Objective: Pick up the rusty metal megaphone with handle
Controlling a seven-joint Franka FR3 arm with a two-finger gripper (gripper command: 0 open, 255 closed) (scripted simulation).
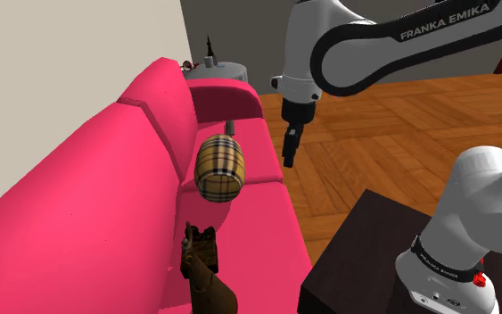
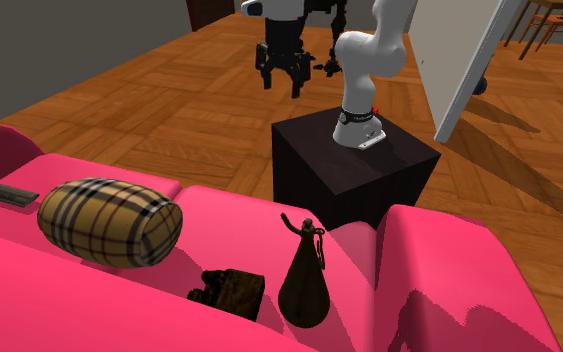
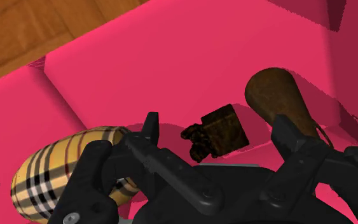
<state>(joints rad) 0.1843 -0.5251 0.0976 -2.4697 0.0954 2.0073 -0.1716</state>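
The white arm (image 1: 391, 40) climbs up from its lower joints, bends over high and reaches out level; past the wrist the black gripper (image 1: 290, 147) hangs pointing down in the air. Its two fingers (image 3: 151, 126) stand well apart, with nothing clasped between them.

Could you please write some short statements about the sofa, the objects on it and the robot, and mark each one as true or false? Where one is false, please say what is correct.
1. The end effector is open and holds nothing. True.
2. The megaphone lies on the wooden floor. False: it rests on the pink sofa.
3. A plaid, barrel-shaped cushion sits on the sofa. True.
4. The robot's stand is a white box. False: the box is black.
5. A small dark brown object lies between the cushion and the megaphone. True.
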